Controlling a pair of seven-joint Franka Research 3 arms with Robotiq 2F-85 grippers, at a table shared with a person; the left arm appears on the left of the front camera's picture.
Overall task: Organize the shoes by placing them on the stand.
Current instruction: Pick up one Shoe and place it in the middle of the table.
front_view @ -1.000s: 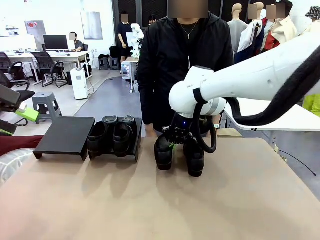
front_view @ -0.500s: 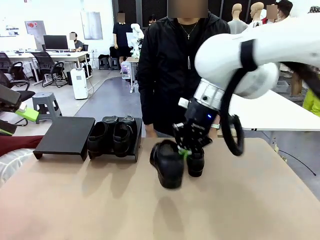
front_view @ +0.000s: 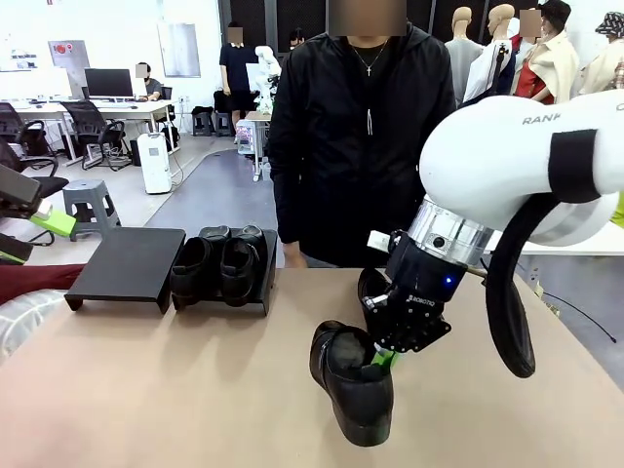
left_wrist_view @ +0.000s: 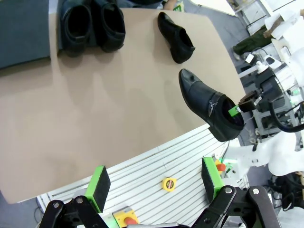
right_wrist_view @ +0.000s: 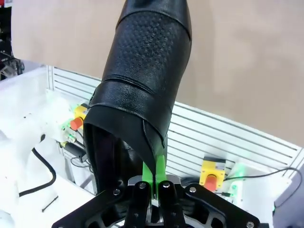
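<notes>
My right gripper (front_view: 383,359) is shut on the collar of a higher-cut black shoe (front_view: 353,385). That shoe hangs tilted above the table's near middle, heel toward me. In the right wrist view the green pads (right_wrist_view: 159,171) pinch the shoe's (right_wrist_view: 142,85) back edge. Its mate (front_view: 370,285) stands on the table behind my right wrist, partly hidden. Two black loafers (front_view: 219,265) sit side by side on the right half of the low black stand (front_view: 127,263). My left gripper (left_wrist_view: 154,179) is open and empty, high over the table's near edge, with the held shoe (left_wrist_view: 206,104) far below it.
A person in a black jacket (front_view: 361,136) stands at the far edge of the table. The stand's left half is bare. Bare brown tabletop (front_view: 175,390) lies between the stand and the held shoe. White slatted framing (left_wrist_view: 156,161) borders the near edge.
My right gripper has lifted the shoe from beside its mate and carried it toward the near side, tilting it. The mate, the loafers and the left arm have stayed put.
</notes>
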